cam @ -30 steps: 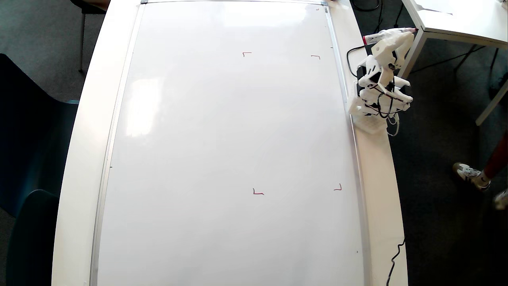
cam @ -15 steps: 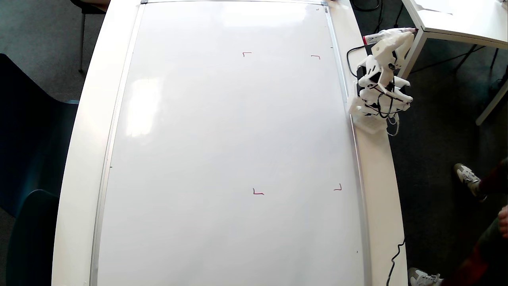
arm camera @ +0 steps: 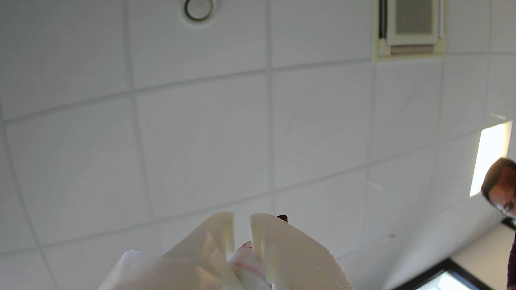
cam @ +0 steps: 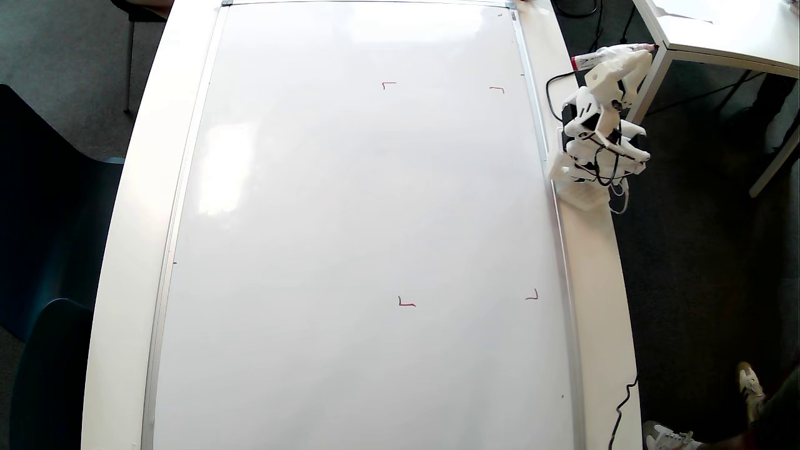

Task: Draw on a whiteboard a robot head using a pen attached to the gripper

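Ceiling tiles fill my wrist view. Overhead, I see the whiteboard (cam: 350, 237) carrying only red corner marks (cam: 406, 303). My gripper (cam: 637, 53) is off its right edge, pointing upward, fingers clamped around the pen (cam: 594, 59).

Glossy whiteboard (cam: 350, 206); plastic gripper (arm camera: 242, 225)

Office or lab: tiled drop ceiling (arm camera: 201, 141), ceiling vent (arm camera: 411, 24), grey carpet (cam: 687, 250), white tables (cam: 719, 31).
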### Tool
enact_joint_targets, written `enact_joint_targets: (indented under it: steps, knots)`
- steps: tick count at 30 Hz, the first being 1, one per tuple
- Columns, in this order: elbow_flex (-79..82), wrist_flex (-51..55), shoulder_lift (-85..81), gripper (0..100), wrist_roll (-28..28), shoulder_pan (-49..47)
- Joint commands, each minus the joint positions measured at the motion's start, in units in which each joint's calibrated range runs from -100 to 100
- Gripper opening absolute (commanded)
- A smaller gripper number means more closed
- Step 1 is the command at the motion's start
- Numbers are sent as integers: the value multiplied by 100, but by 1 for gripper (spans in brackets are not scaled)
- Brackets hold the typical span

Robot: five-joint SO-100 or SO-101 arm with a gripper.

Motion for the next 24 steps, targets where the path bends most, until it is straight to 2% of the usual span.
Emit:
enact_joint_targets:
  steps: [1,15,24]
  knots:
    - [37,-67,41,1,23,41]
    - [37,-67,175,1,23,63]
    - [-1361,-67,2247,1,23,63]
